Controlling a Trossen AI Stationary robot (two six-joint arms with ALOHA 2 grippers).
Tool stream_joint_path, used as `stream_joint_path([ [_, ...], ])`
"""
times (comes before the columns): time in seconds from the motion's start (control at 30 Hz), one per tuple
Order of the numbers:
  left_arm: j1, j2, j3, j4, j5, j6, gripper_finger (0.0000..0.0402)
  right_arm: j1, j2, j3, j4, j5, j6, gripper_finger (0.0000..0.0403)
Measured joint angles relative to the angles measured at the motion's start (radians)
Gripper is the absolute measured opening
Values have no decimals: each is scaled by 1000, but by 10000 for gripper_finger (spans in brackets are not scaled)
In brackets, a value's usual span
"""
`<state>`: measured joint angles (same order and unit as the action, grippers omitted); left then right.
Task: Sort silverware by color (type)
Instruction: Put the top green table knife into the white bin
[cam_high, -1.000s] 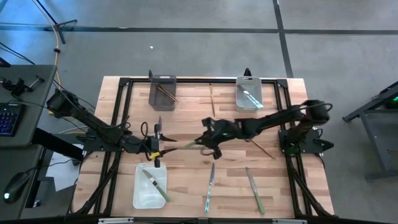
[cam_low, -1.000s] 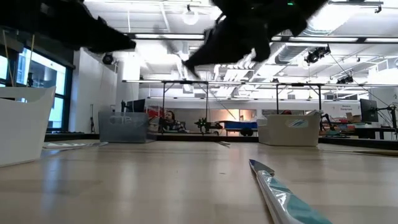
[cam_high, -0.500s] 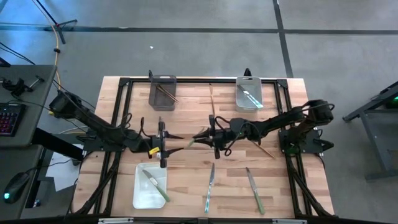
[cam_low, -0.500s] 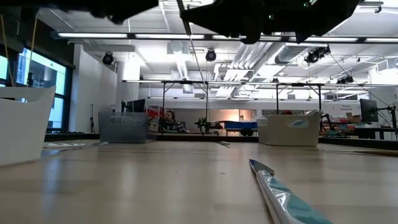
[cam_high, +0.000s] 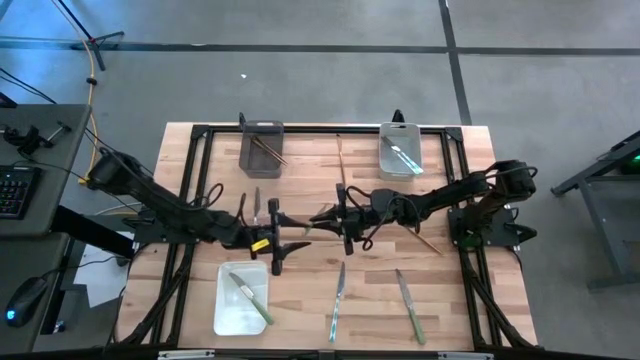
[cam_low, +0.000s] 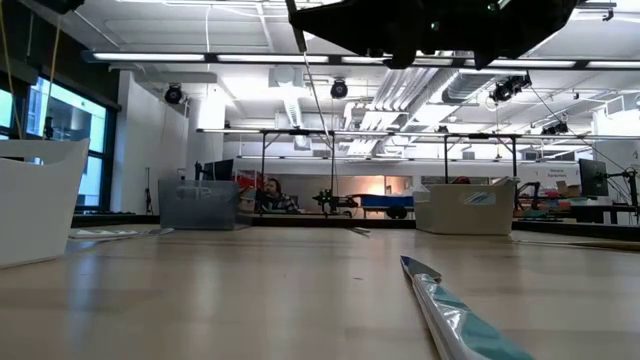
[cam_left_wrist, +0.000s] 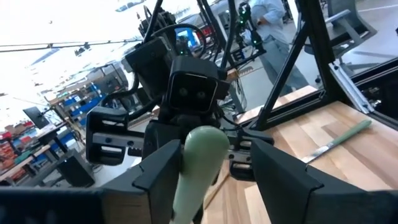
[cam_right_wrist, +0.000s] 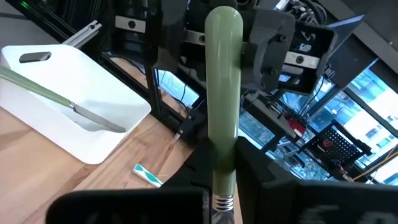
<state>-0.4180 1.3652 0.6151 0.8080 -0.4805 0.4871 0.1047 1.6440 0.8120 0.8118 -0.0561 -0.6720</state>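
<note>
A green-handled utensil hangs in the air over the table's middle, between my two grippers. My right gripper is shut on it, and the handle points up. My left gripper is open, with one finger on each side of the handle's rounded free end. Other utensils lie flat on the wood: two near the near edge, one by the left arm, and brown sticks. My right gripper pinches the green handle at its end by the metal collar. It comes level from the table's right, with the utensil upright across the fingers and lifted clear. My left gripper has its fingers beside the handle's free end; whether they touch it, I cannot tell.
A white bin near the left arm holds a green-handled utensil. A grey bin at the far edge holds brown sticks, and a pale bin there holds a silvery one. A black frame runs along the table's edges.
My left gripper has moved toward the table's right, up to the handle's free end. My right gripper has risen a little and turned the utensil upright. The utensil has stayed in the right gripper's hold.
</note>
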Motion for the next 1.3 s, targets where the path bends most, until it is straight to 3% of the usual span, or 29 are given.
stream_joint_path([
  [0.37, 2, 11, 31, -7, -10, 43, 69, 0, 0, 0, 0, -5, 9, 12],
  [0.63, 2, 9, 40, -55, -10, 30, 69, 0, 1, 0, -4, -4, 16, 12],
  [0.77, -2, -7, 111, -225, -23, 19, 69, 3, 2, -1, 1, 48, 37, 37],
  [0.93, -15, -8, 253, -562, -34, -41, 69, 5, 0, 0, -18, 130, 67, 110],
  [1.07, -52, -3, 363, -845, 33, -156, 69, 2, -15, 2, -46, 307, 64, 149],
  [1.17, -88, -2, 447, -986, -2, -214, 69, 8, -30, -2, -128, 370, 61, 146],
  [1.3, -153, 35, 567, -1181, -34, -285, 69, 4, -56, -2, -195, 402, 80, 95],
])
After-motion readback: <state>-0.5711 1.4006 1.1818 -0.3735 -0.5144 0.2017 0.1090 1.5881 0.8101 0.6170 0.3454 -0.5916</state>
